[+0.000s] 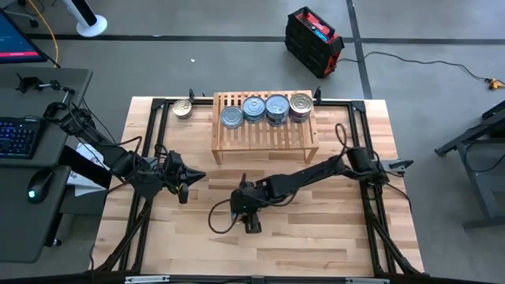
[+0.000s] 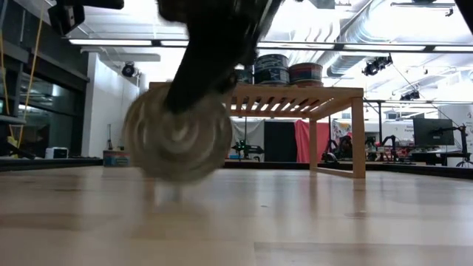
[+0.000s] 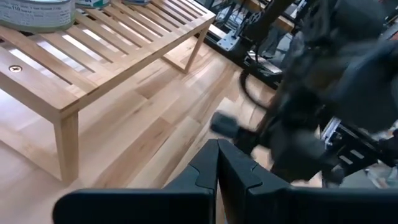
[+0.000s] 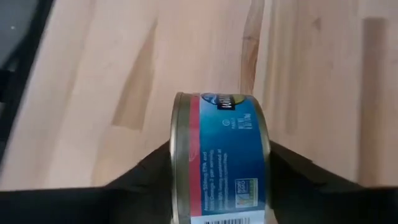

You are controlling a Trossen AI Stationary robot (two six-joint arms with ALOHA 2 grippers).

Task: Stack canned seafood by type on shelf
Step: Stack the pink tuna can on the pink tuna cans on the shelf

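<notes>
Blue and red label paper wraps the side of the tuna tin clamped between the right gripper's two dark fingers; the tin is held on edge, its flat faces against the pads, which looks like a grip chosen so it can be carried over and laid flat on a stack. In the overhead view that gripper sits at the near middle of the table, well in front of the wooden slatted shelf, and from table level the tin shows as a round ribbed disc just above the boards. At least five tins already sit along the far edge of the shelf: bluish-lidded ones together on the left and centre, two of them stacked, and one silver-gold tin at the right end, so the sorting by type seems partly done. One more gold-lidded tin waits on the table just left of the shelf. The left gripper rests to the near left with its fingers pressed together and empty. The surface is a pale butcher-block tabletop on a black frame; beyond it lie a grey floor, a desk with a keyboard, and a red-and-black case.
</notes>
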